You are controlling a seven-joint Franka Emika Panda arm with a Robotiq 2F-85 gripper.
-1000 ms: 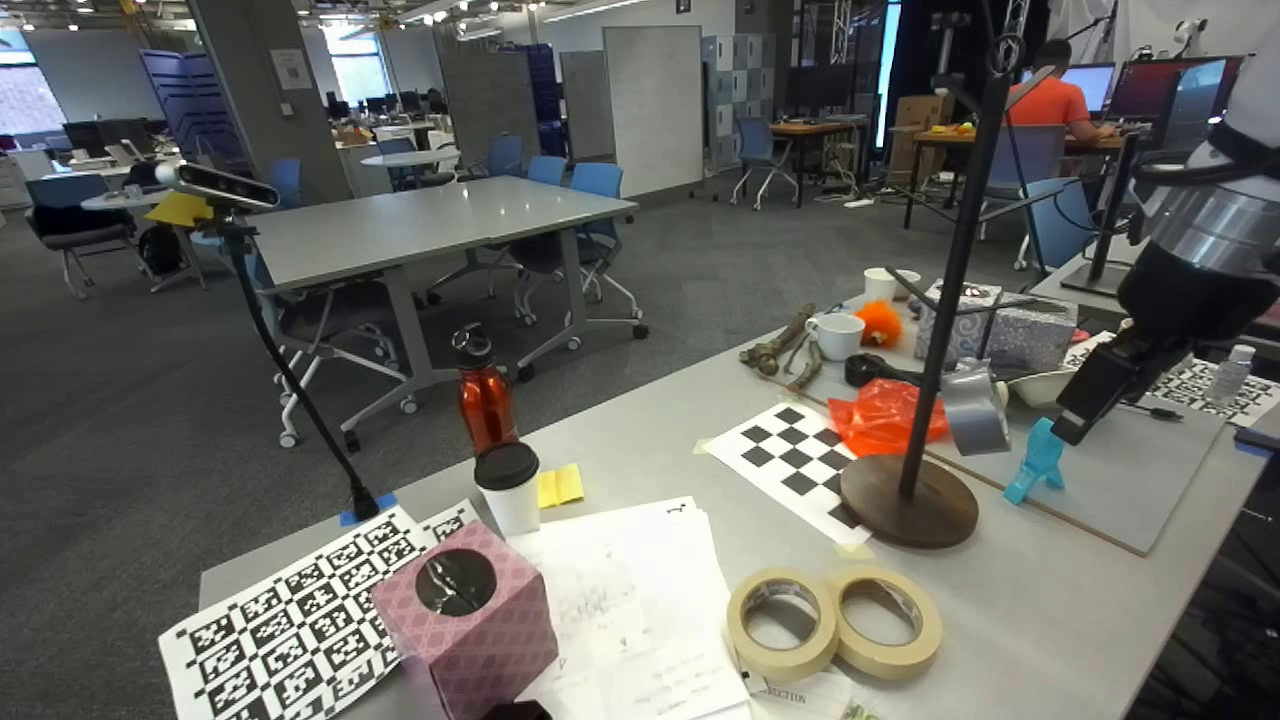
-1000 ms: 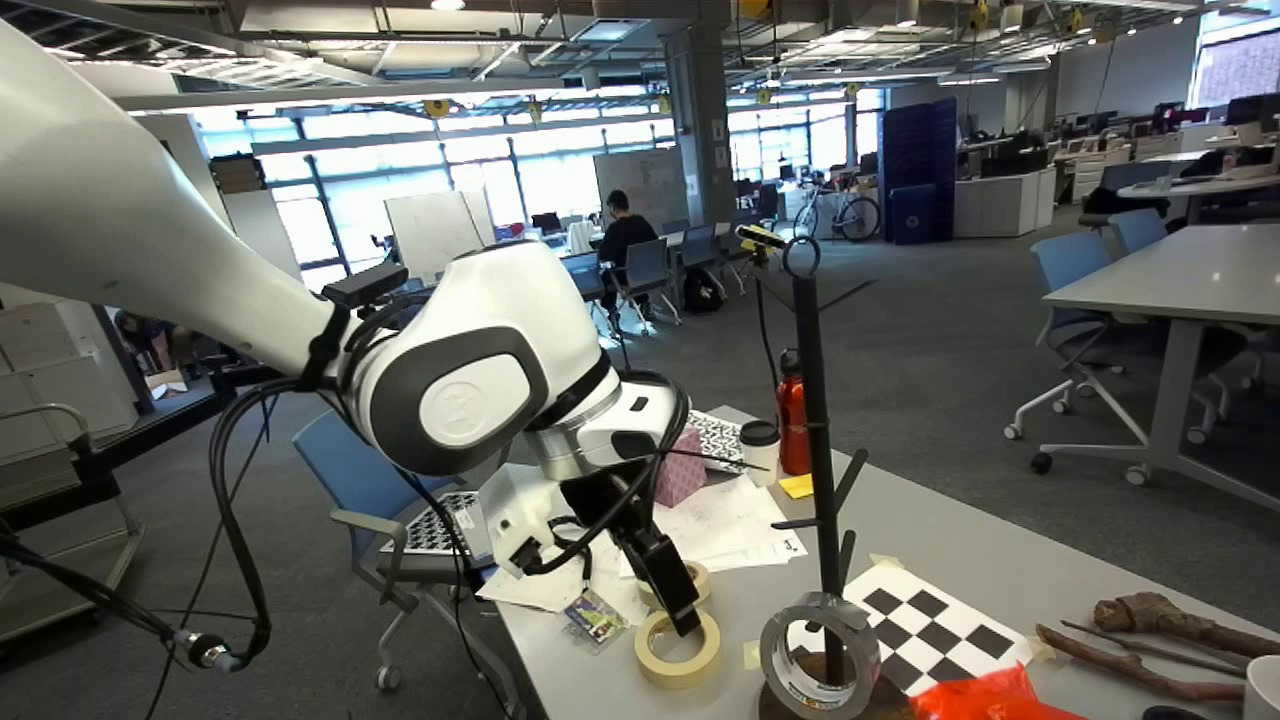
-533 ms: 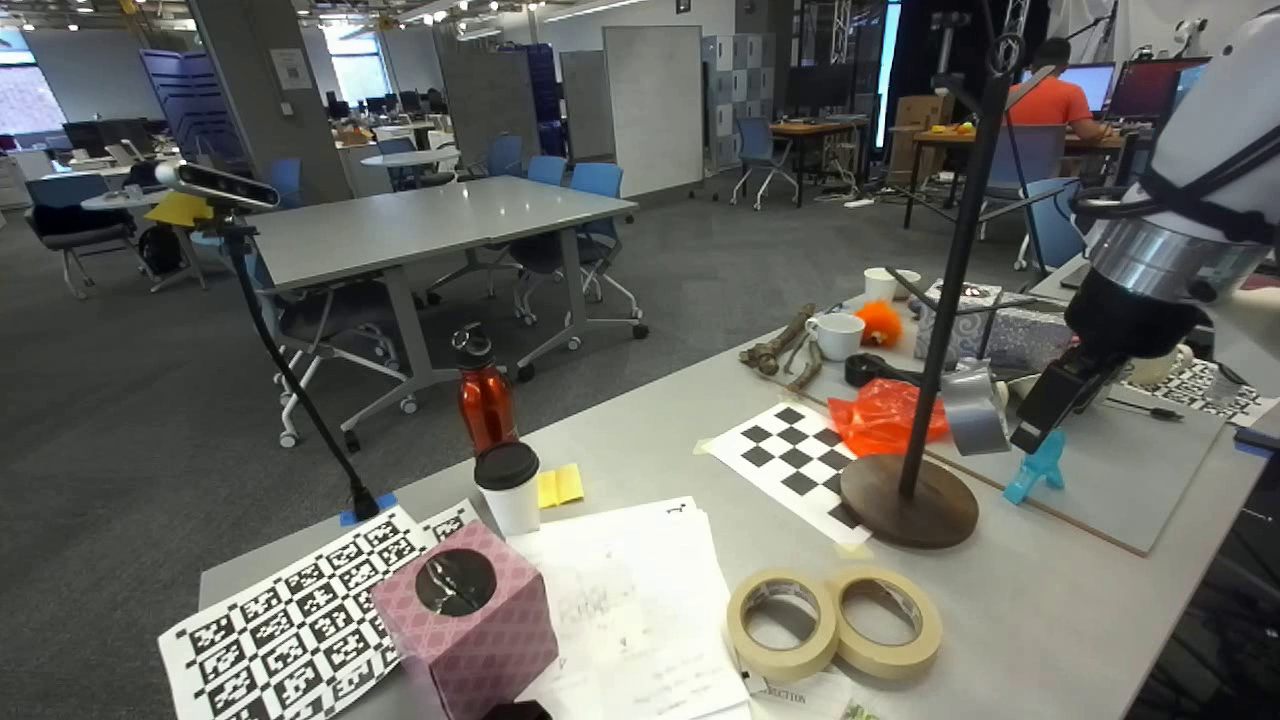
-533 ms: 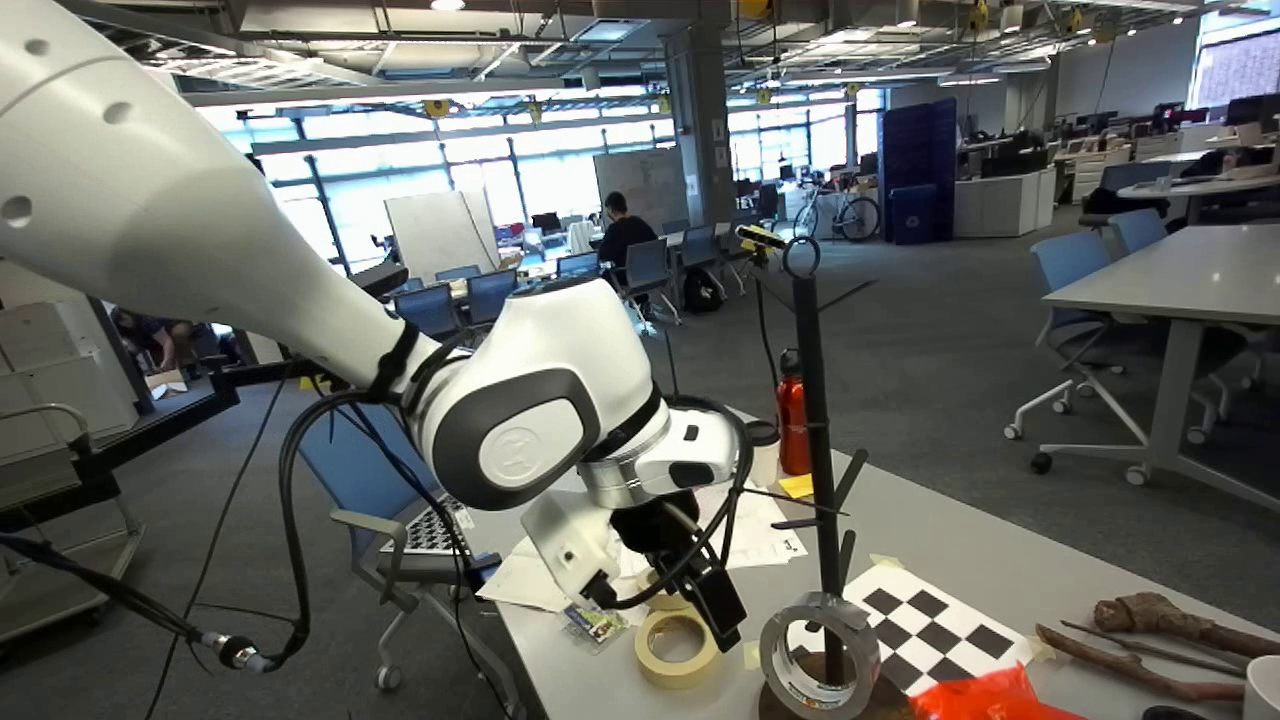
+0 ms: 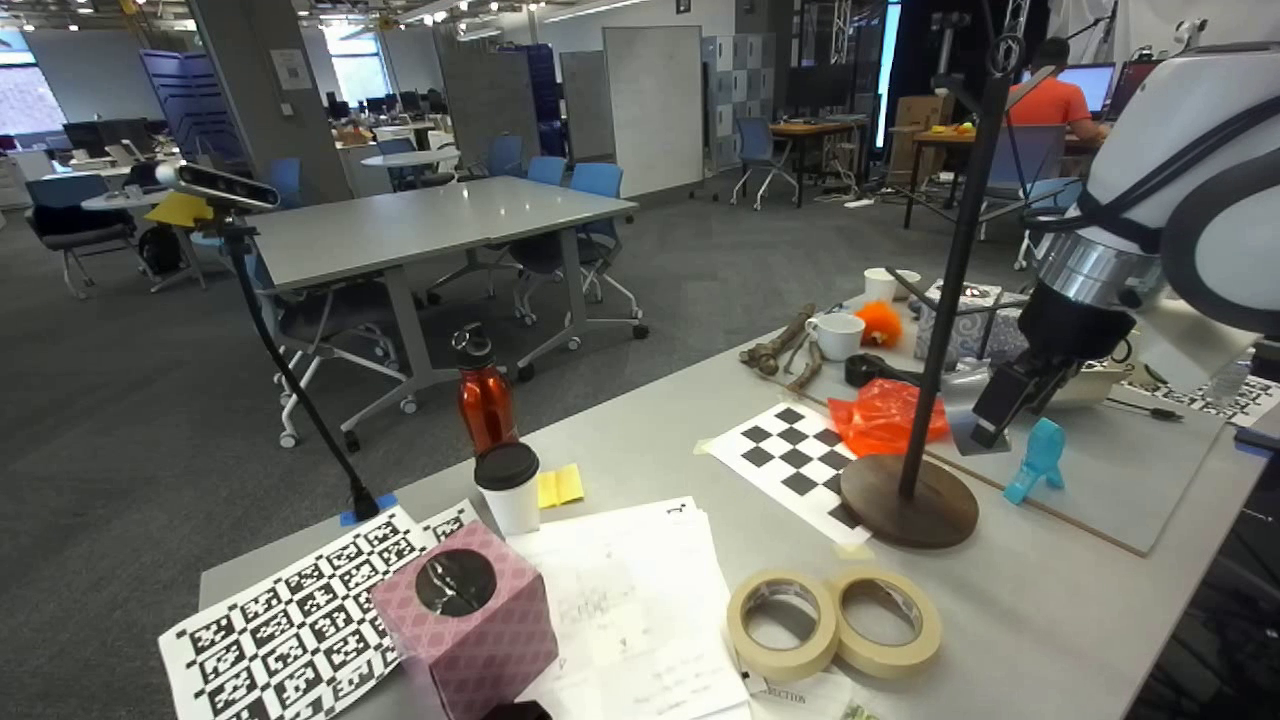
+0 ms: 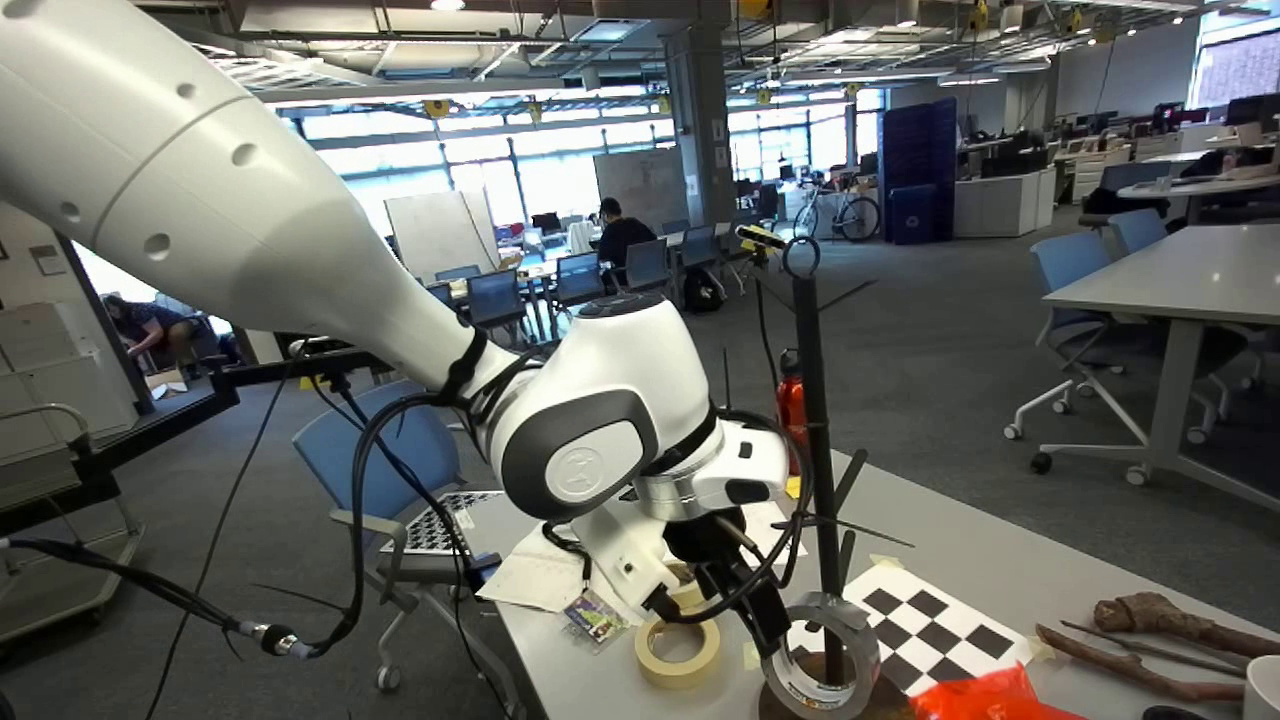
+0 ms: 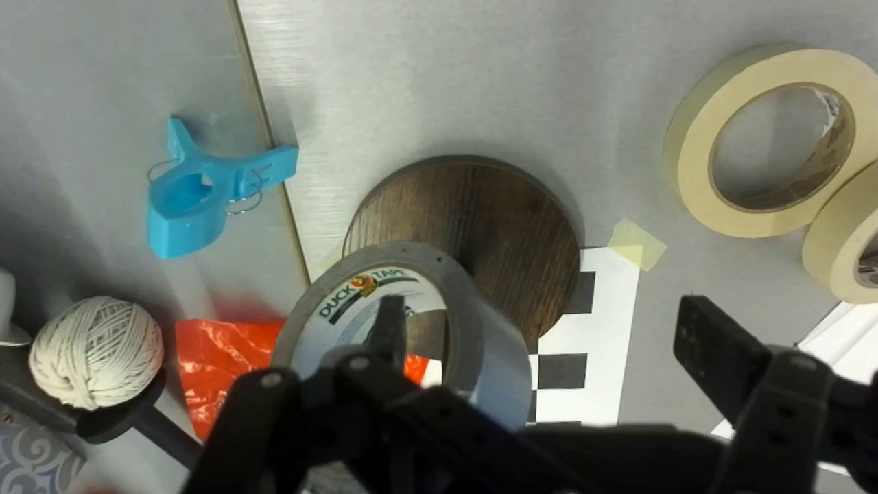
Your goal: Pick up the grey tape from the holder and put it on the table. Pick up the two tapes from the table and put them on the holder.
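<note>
Partly covered grey tape [image 7: 490, 346]: the gripper [image 7: 542, 312] overlaps it in all three views; in the wrist view the roll's lower part is lost behind black fingers [image 7: 387, 333].
Holder [image 5: 955, 280]: its pole [image 6: 817, 420] shows plainly in both exterior views but is hard to make out in the wrist view; its round base [image 7: 466, 192] lies partly behind the roll there.
Two cream tapes [image 5: 785, 662]: flat on the table [image 5: 1040, 620], side by side; one is cut by the wrist view's right edge, and one is mostly behind the arm [image 6: 385, 305] in an exterior view.
Grey tape's place: on the holder, just beside the pole; how it hangs is hard to make out.
Grey tape's facing: its curved side [image 5: 960, 405] shows in an exterior view, its ring face [image 6: 866, 660] in an exterior view; the axis through the hole lies nearer level than upright.
Pole's long axis: upright.
Gripper: fingers spread wide; in the wrist view one reaches across the hole and the other stands apart from the roll.
Touch: whether a finger meets the tape is not clear.
</note>
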